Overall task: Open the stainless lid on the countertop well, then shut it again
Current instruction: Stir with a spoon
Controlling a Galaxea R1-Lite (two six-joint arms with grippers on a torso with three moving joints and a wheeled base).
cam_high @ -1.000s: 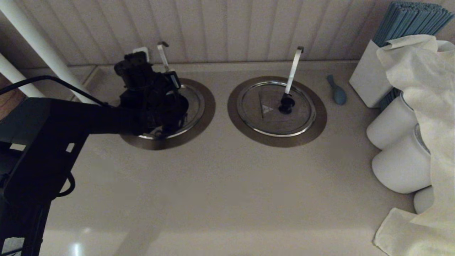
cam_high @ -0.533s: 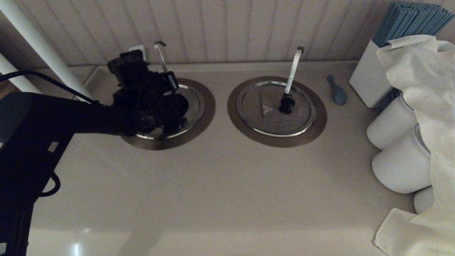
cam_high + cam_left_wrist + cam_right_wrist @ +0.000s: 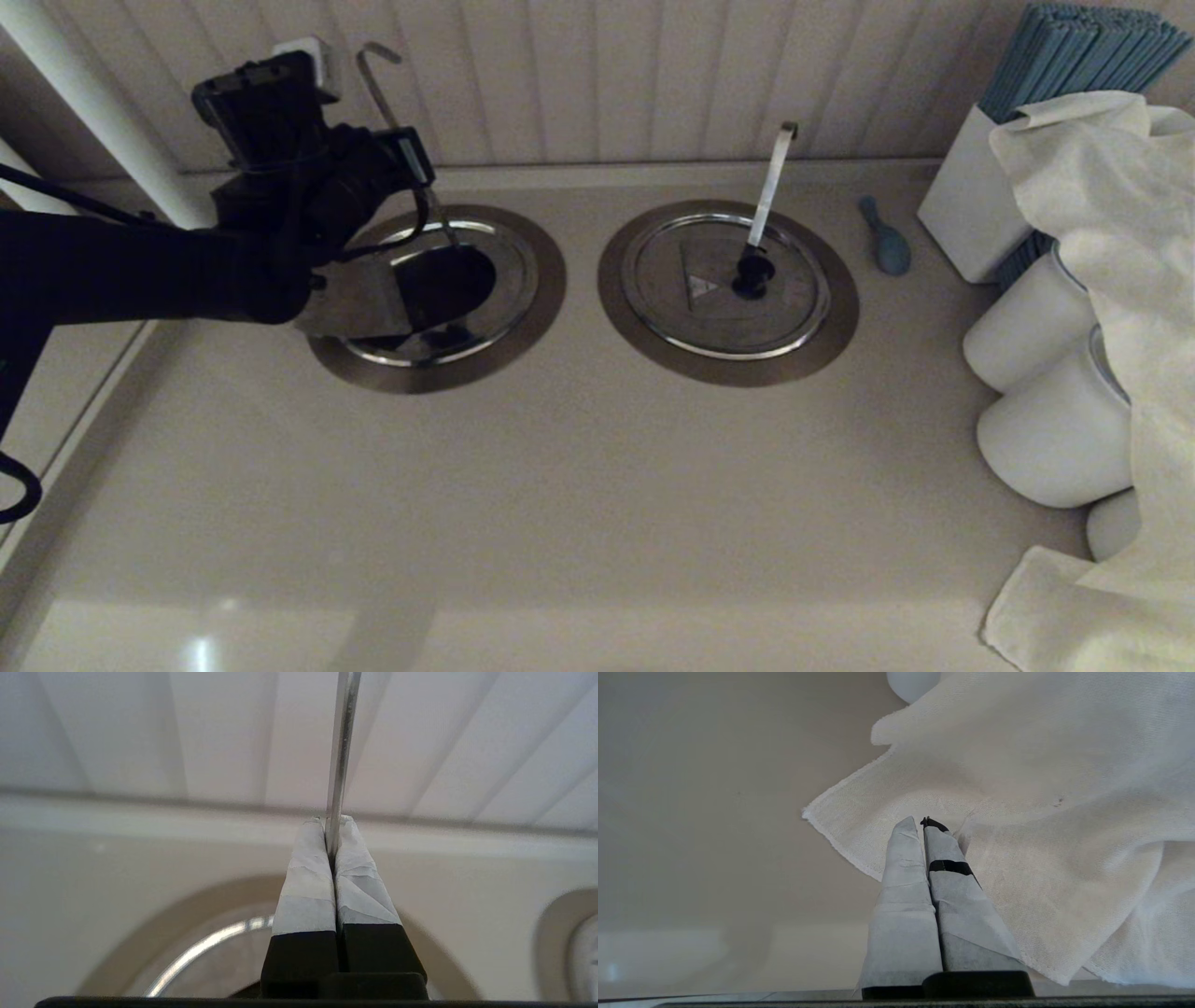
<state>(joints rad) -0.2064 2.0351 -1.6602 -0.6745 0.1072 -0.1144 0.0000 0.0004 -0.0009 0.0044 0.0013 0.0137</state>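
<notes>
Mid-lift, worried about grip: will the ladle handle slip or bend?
Likely stiff: the ladle handle looks straight steel. Possibly slippery: it is polished, thin between the shut left gripper. The right gripper idles over the towel.

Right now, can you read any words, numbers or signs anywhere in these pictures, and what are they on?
No words or numbers can be read anywhere.
A small pale triangle sign stands on the closed round steel twin lid, too small to tell what is inside it.
The raised stainless lid, lifted by the left gripper, shows no mark.
</notes>
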